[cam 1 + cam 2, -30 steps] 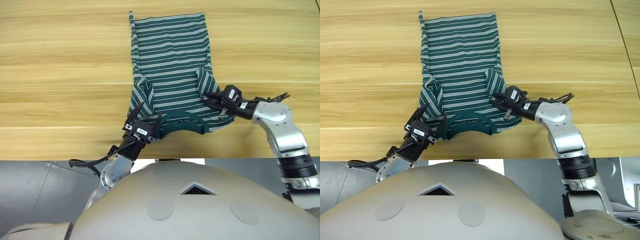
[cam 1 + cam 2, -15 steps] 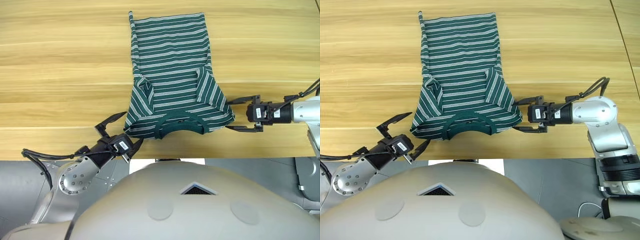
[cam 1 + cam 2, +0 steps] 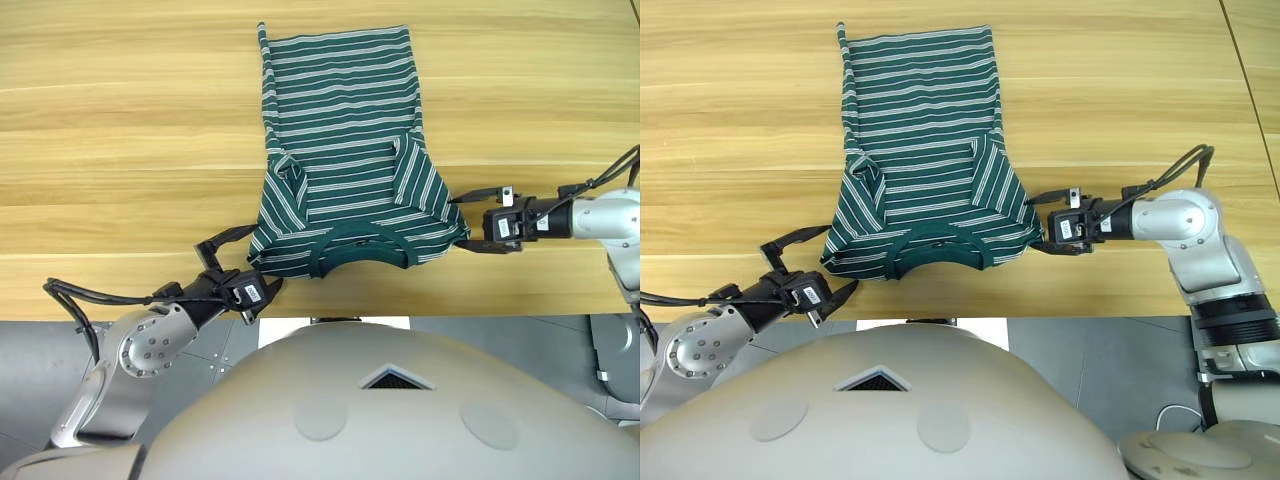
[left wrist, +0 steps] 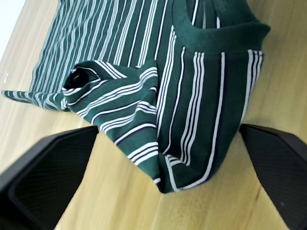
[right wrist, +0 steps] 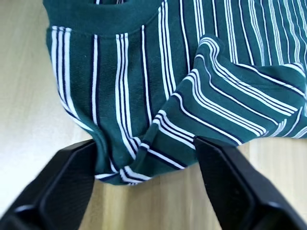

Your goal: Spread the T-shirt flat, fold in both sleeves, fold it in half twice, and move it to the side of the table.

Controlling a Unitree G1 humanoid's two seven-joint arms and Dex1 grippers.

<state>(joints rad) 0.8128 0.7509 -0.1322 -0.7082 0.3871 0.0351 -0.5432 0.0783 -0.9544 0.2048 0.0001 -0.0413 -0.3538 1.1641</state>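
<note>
Since 0.5 s ago both arms have been brought back in toward the garment, and the right jaws have been narrowed. In the left eye view the T-shirt [image 3: 340,150] is seen lying flat on the wooden table [image 3: 120,150], collar toward the near edge, with the left sleeve [image 3: 290,175] and right sleeve [image 3: 412,165] already folded inward. The left gripper [image 3: 266,256] and right gripper [image 3: 453,222] are each set at 1 shoulder corner, probably so that both corners can be taken together for the first fold in half. In the right eye view grey floor [image 3: 1060,370] is shown below the table edge. In the left wrist view the left gripper [image 4: 169,132] is spread wide, the corner lying between its fingers [image 4: 53,172] and nothing gripped. In the right wrist view the right gripper [image 5: 144,143] is parted too, its fingers [image 5: 72,187] set close against the cloth but not yet clamped
</note>
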